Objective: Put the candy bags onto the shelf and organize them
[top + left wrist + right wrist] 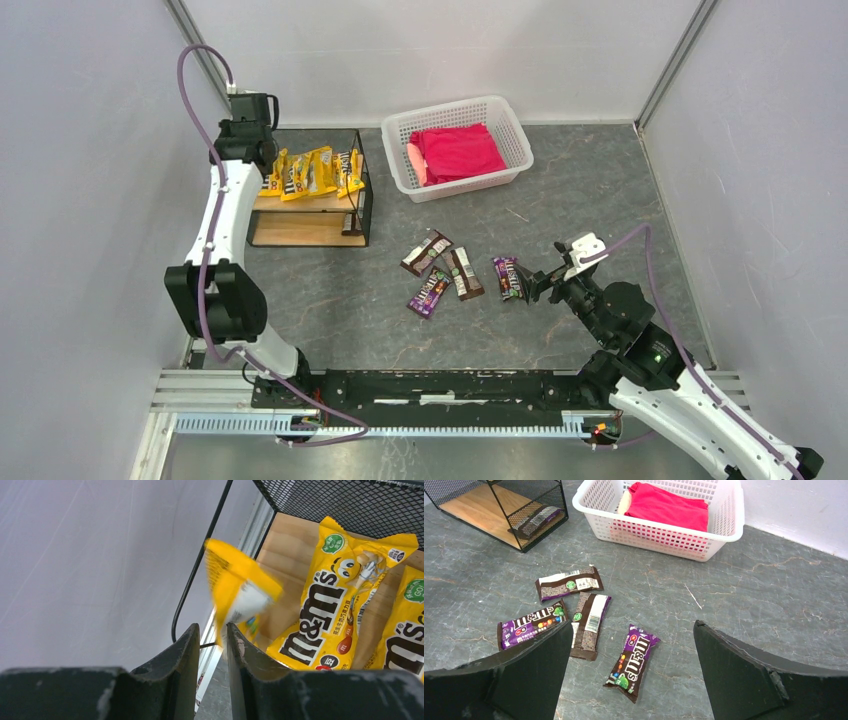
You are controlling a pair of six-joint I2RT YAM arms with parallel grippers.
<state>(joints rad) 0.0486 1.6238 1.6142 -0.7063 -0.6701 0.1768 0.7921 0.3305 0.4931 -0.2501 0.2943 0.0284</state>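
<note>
The shelf (305, 232) stands at the back left. Several yellow candy bags (310, 172) lie on its upper board (287, 550). My left gripper (213, 626) hovers at the shelf's left end, jaws narrowly open with nothing between them. A blurred yellow bag (240, 592) stands just off its right fingertip, beside a flat yellow bag (325, 605). Dark candy bags lie on the table: two brown (569, 583) (589, 625) and two purple (530, 625) (633, 660). My right gripper (632, 622) is wide open well above the table, by the nearest purple bag (507, 277).
A white perforated basket (505, 115) holding a red cloth (456, 152) sits at the back centre. One dark packet (535, 519) lies on the shelf's lower board. Grey walls enclose the table on the left, right and back.
</note>
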